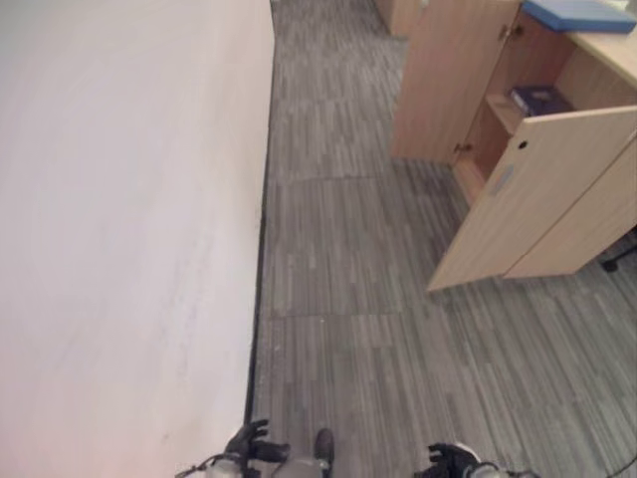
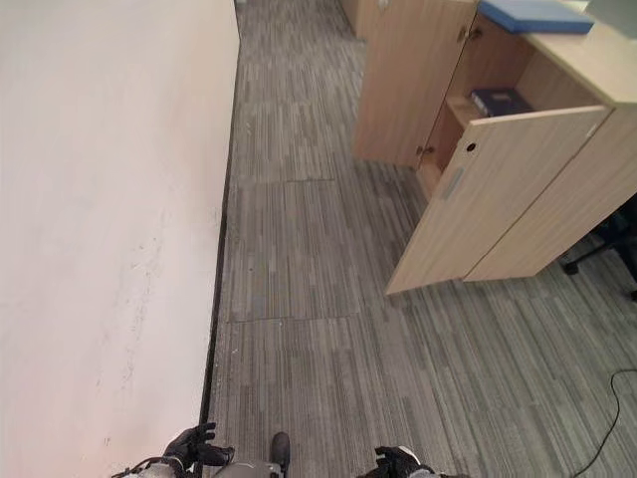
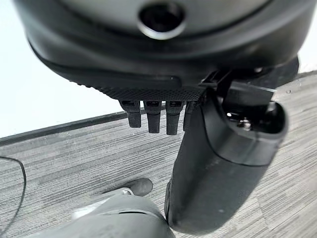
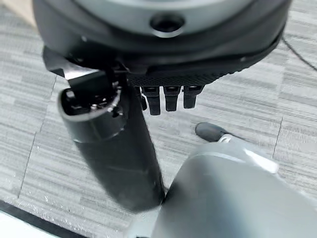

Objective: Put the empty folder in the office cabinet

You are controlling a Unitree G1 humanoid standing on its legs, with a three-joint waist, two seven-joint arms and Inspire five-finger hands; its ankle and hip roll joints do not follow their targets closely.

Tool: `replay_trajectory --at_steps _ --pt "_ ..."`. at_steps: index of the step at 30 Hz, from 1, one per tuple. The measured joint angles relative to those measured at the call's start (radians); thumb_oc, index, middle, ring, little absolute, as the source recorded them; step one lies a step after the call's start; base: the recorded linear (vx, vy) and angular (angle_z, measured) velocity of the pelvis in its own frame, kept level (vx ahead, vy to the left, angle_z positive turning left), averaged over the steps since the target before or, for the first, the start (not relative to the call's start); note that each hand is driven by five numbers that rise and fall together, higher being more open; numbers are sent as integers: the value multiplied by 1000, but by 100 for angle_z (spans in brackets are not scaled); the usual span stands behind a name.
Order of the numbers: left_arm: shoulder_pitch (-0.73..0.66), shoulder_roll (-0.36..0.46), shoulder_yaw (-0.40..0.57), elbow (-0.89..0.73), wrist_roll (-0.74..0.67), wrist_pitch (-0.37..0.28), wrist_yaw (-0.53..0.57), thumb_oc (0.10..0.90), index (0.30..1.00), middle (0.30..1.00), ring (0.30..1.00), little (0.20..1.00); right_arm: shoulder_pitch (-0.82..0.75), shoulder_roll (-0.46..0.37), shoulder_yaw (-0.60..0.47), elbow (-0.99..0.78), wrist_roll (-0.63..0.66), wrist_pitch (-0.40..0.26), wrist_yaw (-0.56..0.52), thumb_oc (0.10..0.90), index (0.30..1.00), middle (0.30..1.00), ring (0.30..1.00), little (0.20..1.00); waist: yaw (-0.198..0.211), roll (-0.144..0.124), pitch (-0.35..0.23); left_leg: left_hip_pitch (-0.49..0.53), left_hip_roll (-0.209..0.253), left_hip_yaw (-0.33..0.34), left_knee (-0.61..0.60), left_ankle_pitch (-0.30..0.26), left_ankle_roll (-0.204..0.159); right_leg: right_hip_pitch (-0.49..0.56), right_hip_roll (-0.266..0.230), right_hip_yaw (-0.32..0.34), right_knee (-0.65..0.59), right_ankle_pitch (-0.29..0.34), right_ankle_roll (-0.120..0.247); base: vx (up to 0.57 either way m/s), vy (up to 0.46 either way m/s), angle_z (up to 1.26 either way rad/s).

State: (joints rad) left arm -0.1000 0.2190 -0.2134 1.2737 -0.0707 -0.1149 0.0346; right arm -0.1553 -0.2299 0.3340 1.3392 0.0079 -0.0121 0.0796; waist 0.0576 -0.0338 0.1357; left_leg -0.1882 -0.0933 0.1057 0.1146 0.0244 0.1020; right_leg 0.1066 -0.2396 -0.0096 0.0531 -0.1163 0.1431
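Grey carpet; flat blue folder atop open-doored wooden cabinet; both hands' fingers relaxed, empty.

The right hand hangs over grey striped carpet, empty. Its fingers point down, relaxed, in a short row beside the thick dark thumb.

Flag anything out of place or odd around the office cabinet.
Nothing is spilled or damaged. The office cabinet stands with its doors swung open over the carpet. A blue folder lies on top of it and a dark one on a shelf inside. Both robot hands hang empty.
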Motion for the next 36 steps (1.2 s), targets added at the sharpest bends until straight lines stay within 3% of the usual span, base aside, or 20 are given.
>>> replay_trajectory --at_steps 4,6,8,10,11,12,15,16,18,22,23,29,35,36 --pt "2 0 -19 0 1 3 0 800 900 900 900 900 -7 -1 7 -9 1 4 -1 800 900 900 900 900 2 10 -5 9 3 -2 -12 -10 4 -53 2 -1 108 -3 13 114 129 -3" --pt "17 -1 -29 13 3 4 -2 800 900 900 900 900 -11 -9 7 -15 12 1 -8 800 900 900 900 900 -10 37 -4 73 11 -16 -77 4 19 -175 11 2 381 -20 2 122 60 2" --pt "35 9 -29 16 7 5 -1 800 900 900 900 900 -1 -12 14 -52 16 -11 -16 800 900 900 900 900 -23 40 -2 106 4 -26 -103 -6 32 -218 19 0 423 -59 -17 91 -13 12" --pt "42 22 -31 17 7 8 0 800 900 900 900 900 -14 -8 37 -74 18 -13 -17 800 900 900 900 900 -27 38 1 116 3 -33 -109 -4 43 -277 50 -9 393 -70 -29 135 -50 8" --pt "48 24 -37 42 8 9 0 800 900 900 900 900 -21 -7 44 -102 36 -17 -17 800 900 900 900 900 -32 48 14 128 13 -47 -119 -1 43 -324 113 -17 288 -60 -48 157 -58 22" --pt "49 22 -38 54 9 14 -3 800 900 900 900 900 -17 -6 40 -115 48 -17 -17 800 900 900 900 900 -44 55 25 141 11 -60 -119 4 40 -340 136 -24 249 -43 -59 179 -65 30" --pt "64 21 -26 64 9 27 0 800 900 900 900 900 -23 -1 32 -162 84 -28 -18 800 900 900 900 900 -61 43 67 176 -12 -87 -109 -32 34 -402 203 30 152 63 -53 244 -115 37" --pt "72 27 -22 65 10 27 0 800 900 900 900 900 -25 13 30 -166 92 -33 -19 800 900 900 900 900 -80 28 76 177 -22 -105 -103 -31 37 -412 209 26 98 96 -58 135 -78 63" --pt "73 33 -18 63 17 27 1 800 900 900 900 900 -33 29 15 -162 92 -33 -18 800 900 900 900 900 -81 -2 94 202 -44 -137 -97 -42 33 -407 199 8 67 144 -86 181 -119 64" --pt "95 33 -19 58 39 27 3 800 900 900 900 900 -19 32 -12 -152 92 -30 -16 800 900 900 900 900 -80 -4 93 230 -41 -189 -77 -84 -8 -360 196 -28 40 268 -120 242 -173 36" --pt "96 31 -21 58 41 28 4 800 900 900 900 900 -18 29 -13 -143 91 -26 -14 800 900 900 900 900 -80 8 89 230 -18 -197 -56 -111 -28 -333 219 -42 12 276 -157 236 -150 9" --pt "52 39 -70 46 77 30 25 800 900 900 900 900 -20 5 -9 -117 91 -21 -14 800 900 900 900 900 -83 22 84 242 44 -207 -50 -150 -67 -287 282 -61 -53 278 -214 166 -136 -1" --pt "-4 28 -86 -13 76 18 37 800 900 900 900 900 -20 -14 -12 -109 91 -20 -14 800 900 900 900 900 -101 34 82 241 66 -230 -24 -164 -94 -267 301 -80 -54 244 -222 137 -148 11" --pt "-9 21 -87 -28 76 7 37 800 900 900 900 900 -19 -13 -12 -104 92 -20 -13 800 900 900 900 900 -99 29 83 209 58 -227 66 -176 -115 -254 299 -78 -58 232 -226 98 -140 8"
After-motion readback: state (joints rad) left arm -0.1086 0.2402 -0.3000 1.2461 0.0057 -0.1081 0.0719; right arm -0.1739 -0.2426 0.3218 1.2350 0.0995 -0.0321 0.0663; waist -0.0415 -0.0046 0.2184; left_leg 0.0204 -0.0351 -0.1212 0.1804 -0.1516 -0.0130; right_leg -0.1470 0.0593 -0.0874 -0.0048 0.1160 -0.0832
